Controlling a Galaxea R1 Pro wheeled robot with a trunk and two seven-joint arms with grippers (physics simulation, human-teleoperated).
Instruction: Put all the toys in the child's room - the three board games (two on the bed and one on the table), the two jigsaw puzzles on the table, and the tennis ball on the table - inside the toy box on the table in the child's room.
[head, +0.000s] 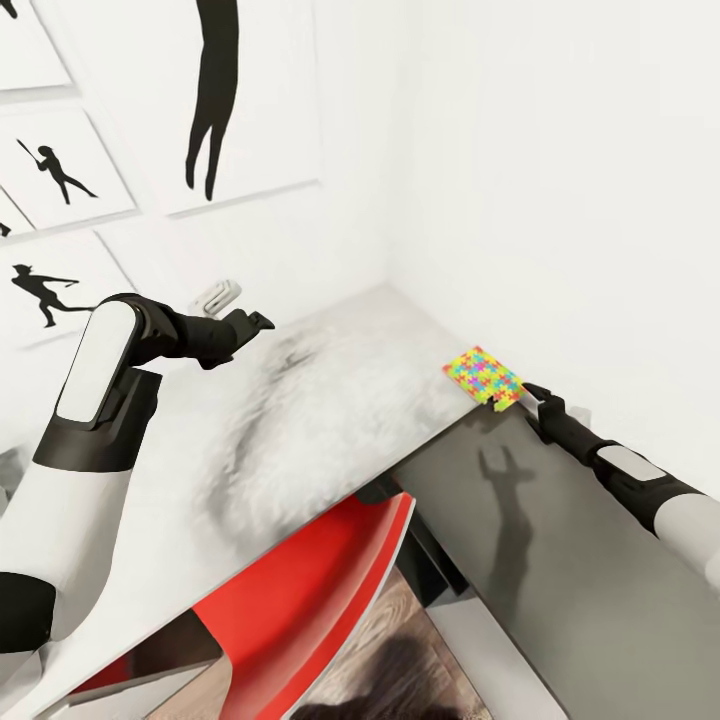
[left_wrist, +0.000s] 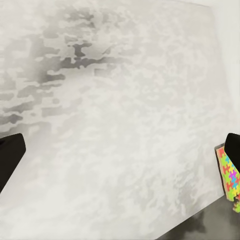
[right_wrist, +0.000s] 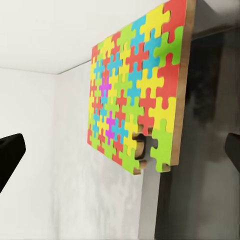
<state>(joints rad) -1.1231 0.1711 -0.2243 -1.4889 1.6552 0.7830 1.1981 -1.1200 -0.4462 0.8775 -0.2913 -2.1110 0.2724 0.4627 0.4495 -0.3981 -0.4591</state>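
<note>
- Bottom centre of the head view: a red chair (head: 320, 590) stands tucked under the near edge of the table (head: 300, 440), with wood-plank floor (head: 400, 640) beneath it.
- Lower left: the left arm rises over the pale mottled tabletop, and the left gripper (head: 250, 322) sits at mid-left above it. In the left wrist view its dark fingertips (left_wrist: 10, 155) stand far apart at the frame's two edges, released, with nothing between them.
- Lower right: the right arm reaches in over the table's dark grey side, and the right gripper (head: 532, 395) ends just beside the jigsaw puzzle (head: 484, 376).
- The right wrist view shows the puzzle (right_wrist: 140, 90) large, one piece missing at its lower edge; the right fingertips (right_wrist: 10, 152) are spread wide on either side, not closed on it.
- The puzzle lies flat at the tabletop's right corner, right of centre.
- Upper left, farthest: black sports silhouette pictures (head: 60, 170) hang on the white wall (head: 560, 180).
</note>
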